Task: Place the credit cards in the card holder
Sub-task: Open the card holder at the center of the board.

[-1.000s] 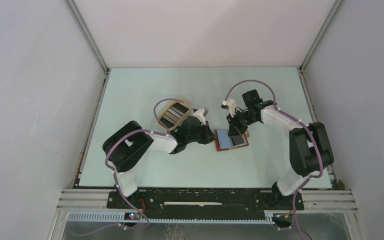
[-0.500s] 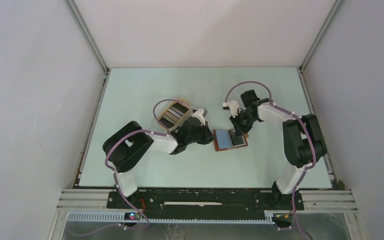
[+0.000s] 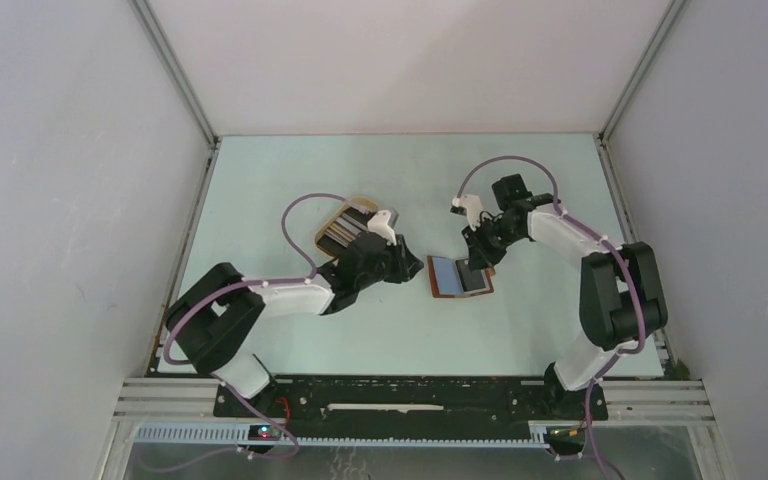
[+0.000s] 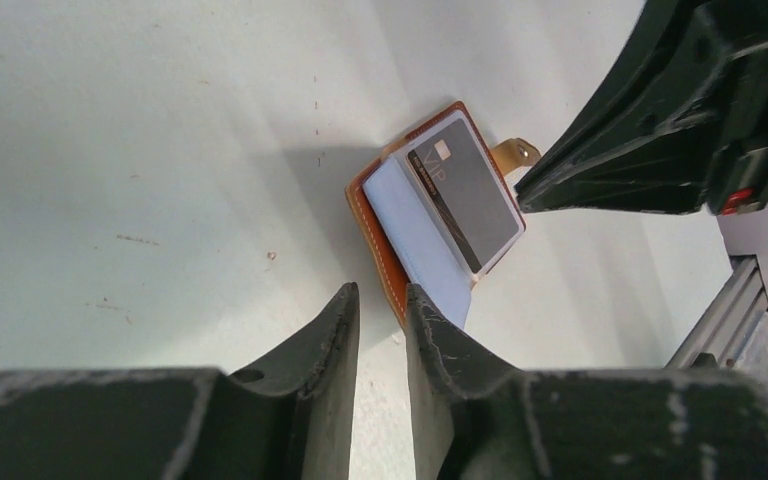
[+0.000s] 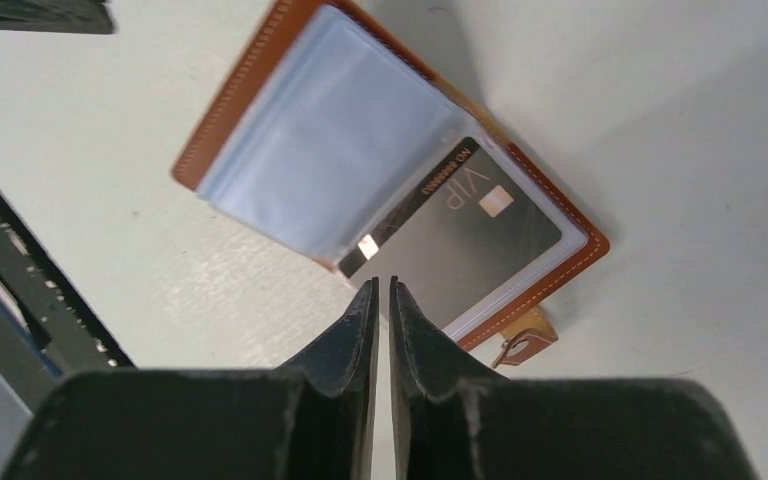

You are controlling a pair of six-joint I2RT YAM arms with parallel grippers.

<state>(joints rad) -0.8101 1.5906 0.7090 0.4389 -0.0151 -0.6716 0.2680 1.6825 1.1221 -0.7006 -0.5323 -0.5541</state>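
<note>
Card holder lies open and flat near the middle of the table, a little toward the right edge. Brown leather outside, stitched border. The half nearer the left edge shows clear sleeves, pale blue. The other half carries one dark card marked VIP, seated in its pocket. Snap tab sticks out past the holder's edge on the card side.

My left gripper: low over the table, just beside the holder's left edge, not touching it. Jaws a narrow gap apart, bare table showing between them, nothing held.

My right gripper: directly above the holder, tips over the dark card's edge near the fold. Jaws all but closed, only a hairline slit, nothing gripped.

Tan oval tray sits left of centre, nearer the far edge than the holder, partly behind my left arm. More cards lie in it, light and dark stripes; I cannot tell how many.
</note>
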